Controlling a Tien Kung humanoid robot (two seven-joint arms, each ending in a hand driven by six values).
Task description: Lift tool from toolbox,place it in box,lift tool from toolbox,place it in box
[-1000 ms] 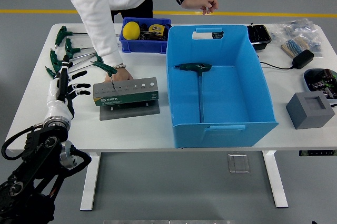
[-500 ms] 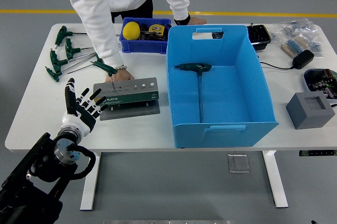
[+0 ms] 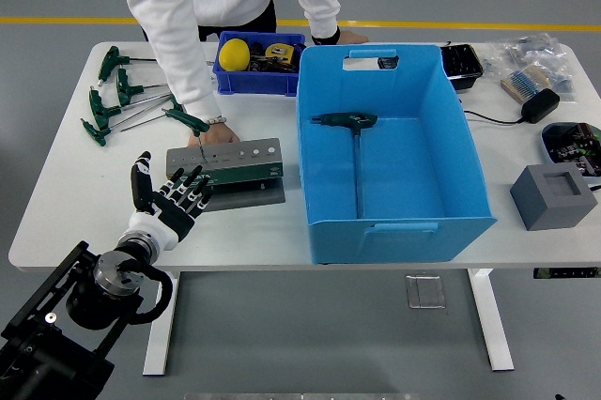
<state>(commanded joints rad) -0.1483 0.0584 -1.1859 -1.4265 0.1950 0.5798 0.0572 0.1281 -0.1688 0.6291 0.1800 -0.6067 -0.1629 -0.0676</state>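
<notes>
1. The robot's left hand (image 3: 169, 199) is reaching in from the lower left with its fingers spread and holding nothing, just beside the near-left corner of the toolbox (image 3: 225, 164).
2. The toolbox, a green and grey tool stand, is sitting on a grey plate on the white bench (image 3: 75, 203), left of the big blue box (image 3: 387, 151).
3. One green-handled T-shaped tool (image 3: 349, 137) is lying inside the blue box, its handle toward the far wall and its shaft pointing toward the near wall.
4. More green-handled tools (image 3: 117, 100) are lying spread on the bench's far left, well apart from the blue box.
5. A person in a white top is standing at the far side, one hand (image 3: 214, 134) resting at the toolbox's far edge, with another green-handled tool (image 3: 186, 119) just beside that wrist.
6. A small blue bin (image 3: 257, 64) holding a yellow object is sitting beyond the toolbox.
</notes>
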